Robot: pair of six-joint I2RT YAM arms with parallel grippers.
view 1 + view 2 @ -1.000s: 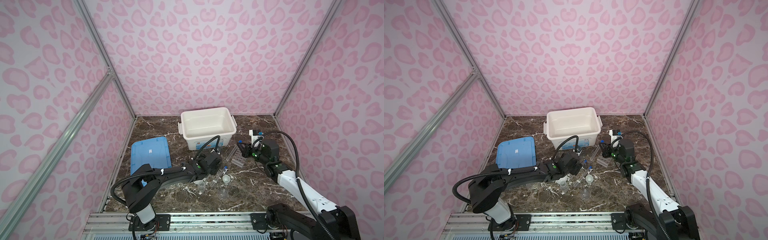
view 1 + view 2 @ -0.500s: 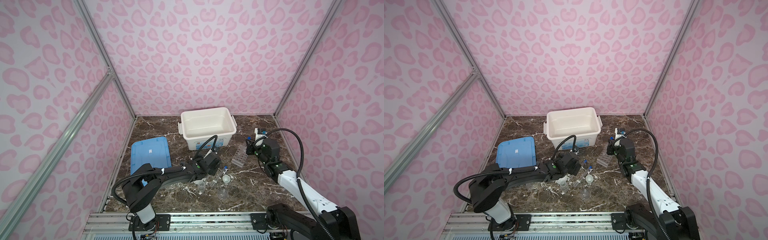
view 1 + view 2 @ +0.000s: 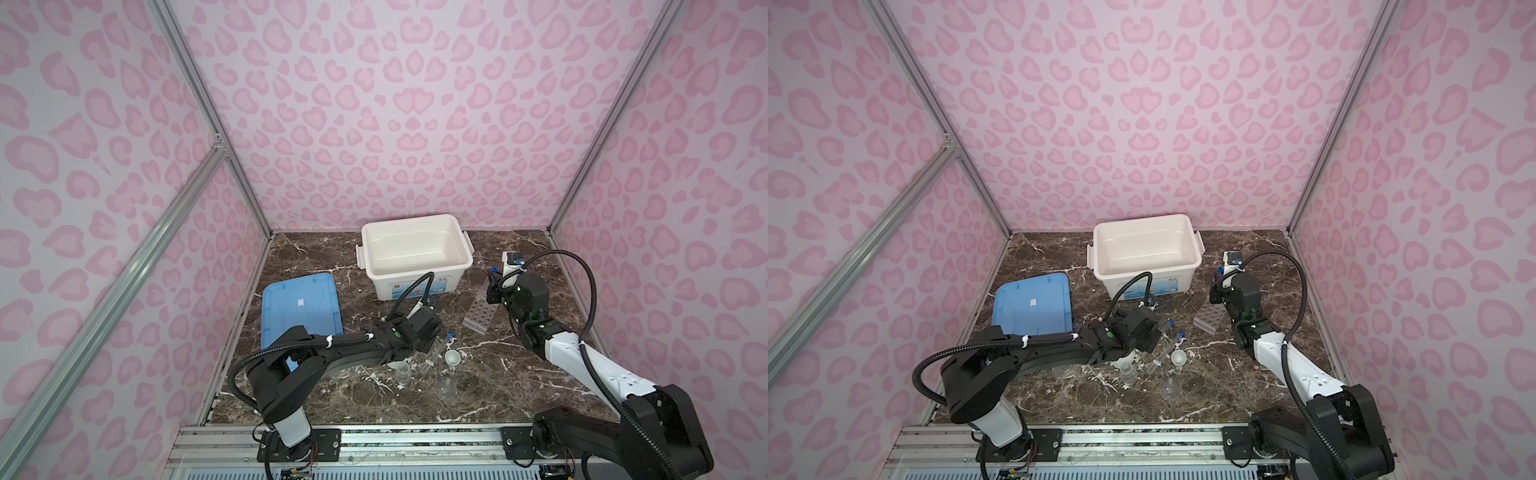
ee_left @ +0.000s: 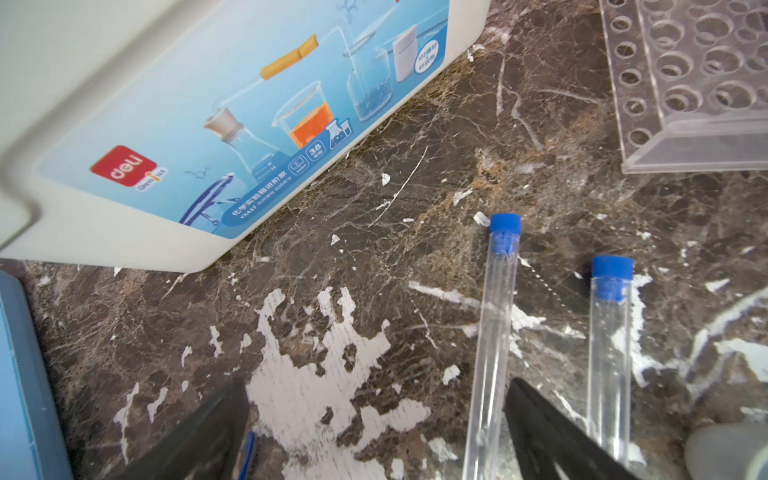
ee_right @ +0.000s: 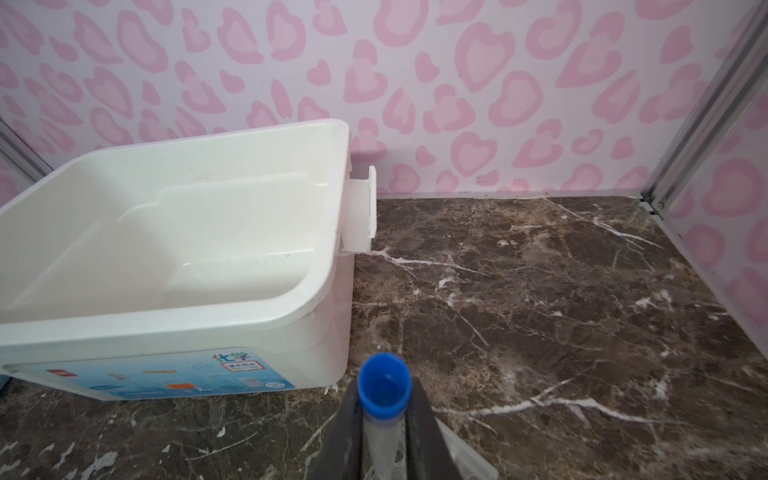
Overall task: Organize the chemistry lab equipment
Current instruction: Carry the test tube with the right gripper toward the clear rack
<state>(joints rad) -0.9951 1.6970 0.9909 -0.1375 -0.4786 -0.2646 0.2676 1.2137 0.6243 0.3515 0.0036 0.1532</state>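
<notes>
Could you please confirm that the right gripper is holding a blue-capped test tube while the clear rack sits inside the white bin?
Not quite: the clear rack lies on the table beside the white bin, not inside it, as both top views show. The right gripper does hold a blue-capped test tube.

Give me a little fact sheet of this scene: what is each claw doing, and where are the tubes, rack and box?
rack: on the table, no tubes standing in it
right claw: shut on a blue-capped tube, by the rack
loose tubes: two, lying side by side on the table
left claw: open, low, one loose tube between its fingers
white bin: nothing visible inside
blue lid: flat on the table, left of the bin
</notes>
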